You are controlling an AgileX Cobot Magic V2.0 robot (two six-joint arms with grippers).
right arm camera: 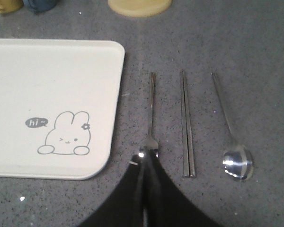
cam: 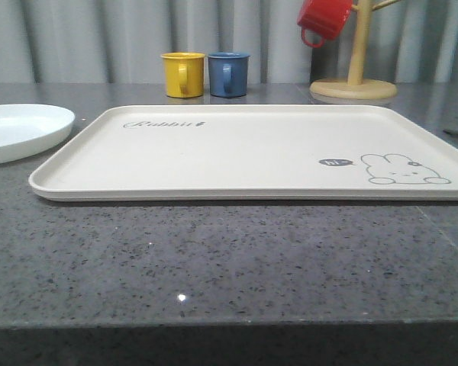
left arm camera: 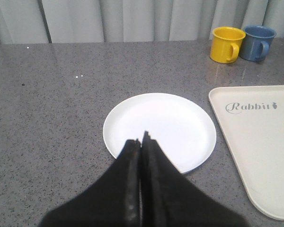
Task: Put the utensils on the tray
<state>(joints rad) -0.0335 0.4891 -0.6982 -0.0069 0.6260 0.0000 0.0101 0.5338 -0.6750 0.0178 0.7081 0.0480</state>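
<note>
Steel fork (right arm camera: 151, 118) is lined up under the right gripper (right arm camera: 145, 160), whose fingers are pressed together, holding nothing. They should be spread before descent, then closed across the handle, the tray (right arm camera: 52, 75) lying at nine o'clock.

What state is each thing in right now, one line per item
tray: bare, flat on counter
plate: empty, beside tray
fork: on counter, off tray
chopsticks: paired, on counter
spoon: on counter
left gripper: shut, over plate
right gripper: shut, at fork head
red mug: hanging on rack
</note>
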